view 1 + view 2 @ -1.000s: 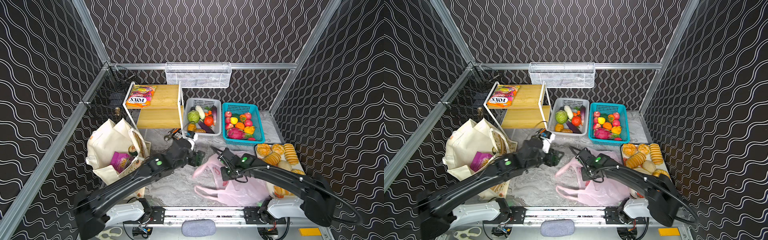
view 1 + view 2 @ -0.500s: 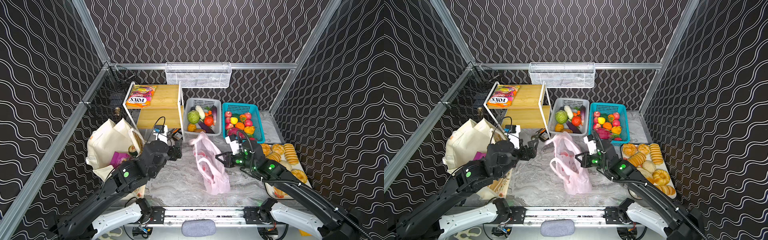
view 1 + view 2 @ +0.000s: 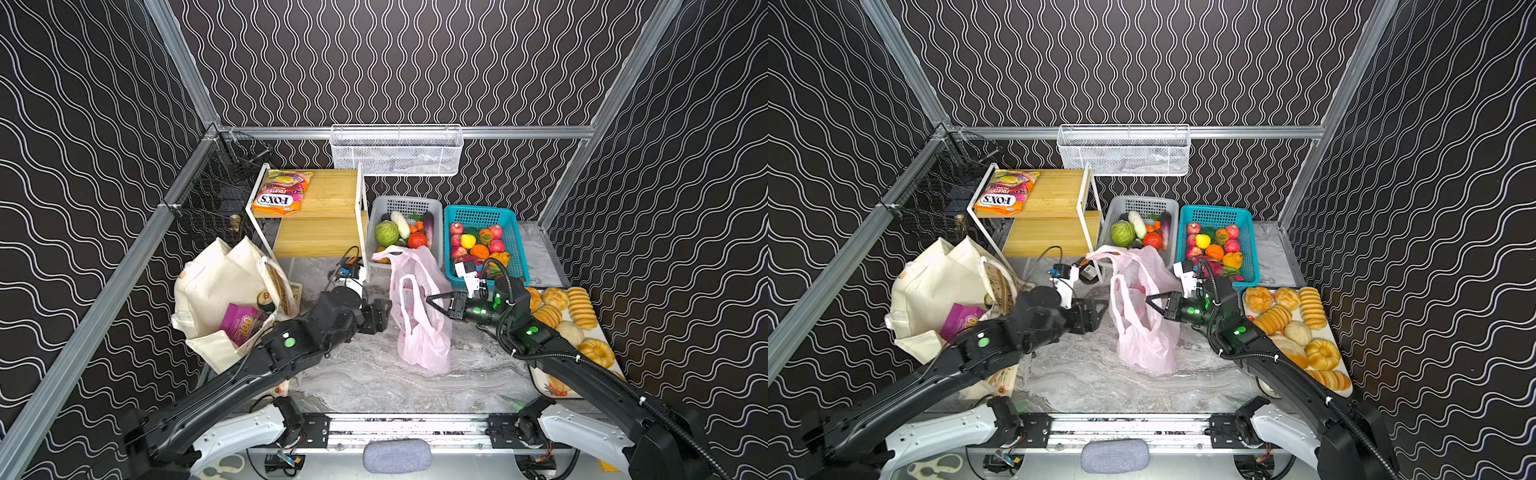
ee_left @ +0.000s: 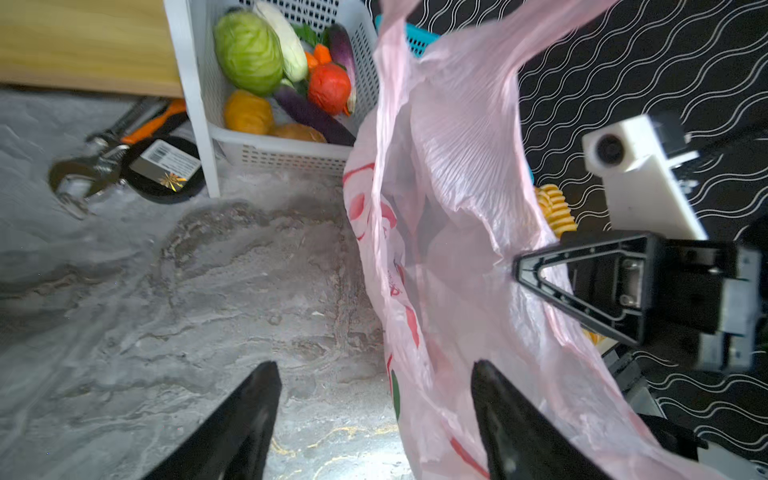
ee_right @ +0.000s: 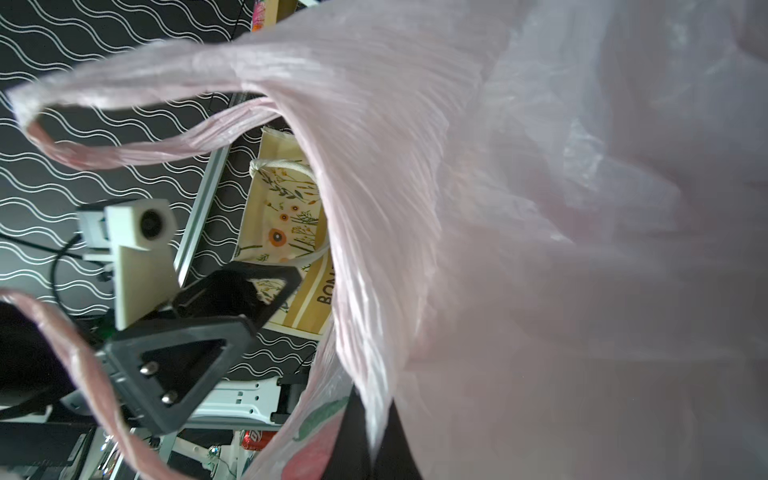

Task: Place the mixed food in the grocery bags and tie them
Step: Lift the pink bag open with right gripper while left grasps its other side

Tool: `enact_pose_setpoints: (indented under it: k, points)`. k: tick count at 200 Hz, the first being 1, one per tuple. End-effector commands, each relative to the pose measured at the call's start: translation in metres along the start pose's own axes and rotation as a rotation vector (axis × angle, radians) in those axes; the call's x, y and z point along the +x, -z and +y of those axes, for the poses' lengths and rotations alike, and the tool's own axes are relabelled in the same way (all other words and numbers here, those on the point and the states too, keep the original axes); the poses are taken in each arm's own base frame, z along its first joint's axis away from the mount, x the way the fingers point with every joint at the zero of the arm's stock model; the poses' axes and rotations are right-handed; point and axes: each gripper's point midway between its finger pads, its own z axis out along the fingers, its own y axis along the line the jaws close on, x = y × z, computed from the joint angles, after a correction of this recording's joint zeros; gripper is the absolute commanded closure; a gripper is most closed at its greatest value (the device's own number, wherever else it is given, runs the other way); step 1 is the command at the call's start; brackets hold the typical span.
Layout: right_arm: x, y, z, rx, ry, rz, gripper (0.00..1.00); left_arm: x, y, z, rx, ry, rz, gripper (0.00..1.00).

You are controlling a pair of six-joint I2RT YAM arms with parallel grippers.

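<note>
Wavy black-and-white walls are boxing in the grey marble desk (image 3: pixel 374 386) that I am working over remotely. On its left side the cream canvas tote (image 3: pixel 212 282) is slumping open, and in the middle the thin pink plastic bag (image 3: pixel 422 332) is standing upright, its handles sagging toward the grey basket (image 3: pixel 405 205) of vegetables. Behind my right arm the blue basket (image 3: pixel 478 215) is holding the toy fruits (image 3: pixel 480 251). My right fingers (image 3: pixel 441 300) are pressing together on the pink bag's right edge, pinching the film and holding it up. My left fingers (image 4: pixel 245 419) are hovering spread just beside the bag's other side, gripping nothing. In the left wrist view the film is hanging close to one of them, though I cannot tell whether it is touching. Inside the tote a purple snack packet (image 3: pixel 243 328) is lying beside a small green can (image 3: pixel 266 300).
</note>
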Motion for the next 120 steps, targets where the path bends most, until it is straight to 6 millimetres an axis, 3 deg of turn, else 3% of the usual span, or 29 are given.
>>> enact_pose_setpoints:
  k: [1, 37, 56, 68, 87, 97, 120]
  points:
    - [-0.005, -0.001, 0.017, -0.076, 0.025, -0.005, 0.98, -0.006, -0.010, -0.018, 0.100, 0.107, -0.041, 0.24]
    - [-0.004, -0.002, 0.016, -0.070, 0.032, 0.008, 0.97, -0.011, -0.022, -0.040, 0.195, 0.130, -0.053, 0.28]
    - [-0.006, -0.004, 0.017, -0.076, 0.026, 0.006, 0.97, -0.007, -0.029, -0.044, 0.203, 0.125, -0.028, 0.53]
    - [-0.009, -0.004, 0.019, -0.081, 0.015, -0.002, 0.97, -0.008, -0.029, -0.038, 0.158, 0.119, -0.023, 0.76]
    - [-0.014, -0.004, 0.023, -0.076, 0.016, -0.011, 0.96, -0.015, -0.023, -0.018, 0.030, 0.065, -0.042, 1.00]
    - [-0.019, -0.004, 0.017, -0.024, 0.012, -0.022, 0.96, -0.020, -0.015, -0.001, -0.078, 0.031, -0.050, 1.00]
    - [-0.028, 0.005, -0.034, 0.288, -0.071, -0.064, 0.95, -0.047, 0.022, 0.027, -0.273, -0.038, -0.104, 1.00]
